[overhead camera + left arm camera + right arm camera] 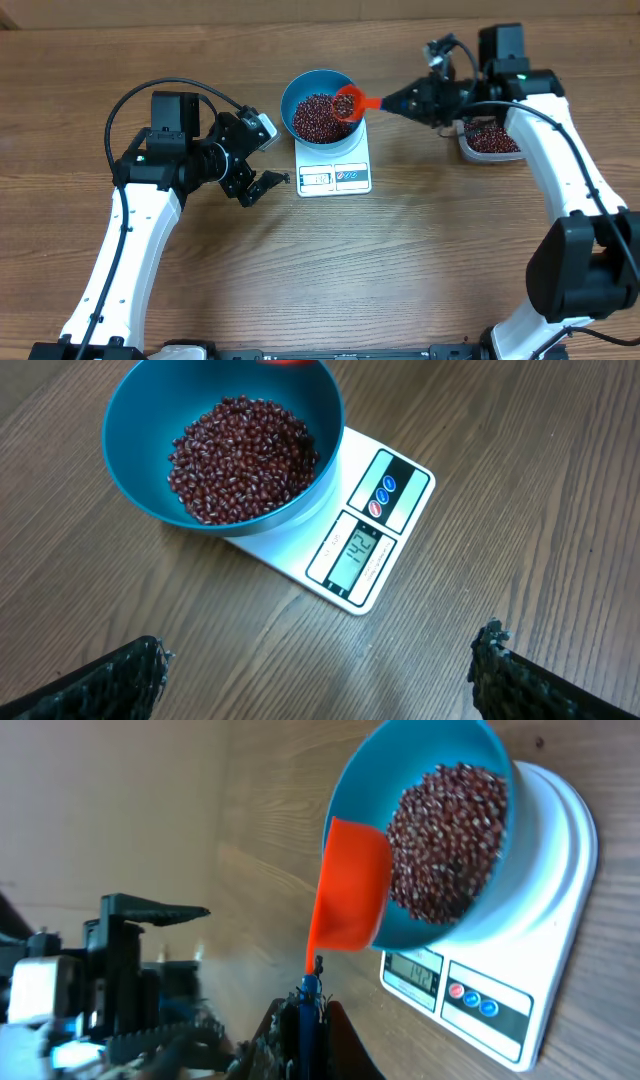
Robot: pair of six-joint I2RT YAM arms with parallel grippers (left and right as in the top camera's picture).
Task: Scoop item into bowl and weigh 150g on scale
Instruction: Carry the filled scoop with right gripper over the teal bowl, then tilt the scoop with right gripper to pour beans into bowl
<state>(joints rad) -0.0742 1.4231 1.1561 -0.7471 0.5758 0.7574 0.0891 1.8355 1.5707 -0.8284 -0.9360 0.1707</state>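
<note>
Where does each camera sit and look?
Overhead: above the table, looking straight down at bowl and scale; left arm and right arm show.
Left wrist: on the left arm, looking down at them; left gripper's open fingers show.
Right wrist: on the right arm, looking along the right gripper at the orange scoop.
All share bowl, beans, scale.

White arm links (125, 240), black joints (585, 270), looping black cables (585, 165).

I have the scale (335, 178) toward the table's (400, 260) far edge, the bowl (290, 95) on it, the beans (318, 118) in the bowl. The scoop (366, 100) hangs over the bowl's right rim in my right gripper (397, 102); the tub (465, 150) lies further right, my left gripper (267, 155) left of the scale.
</note>
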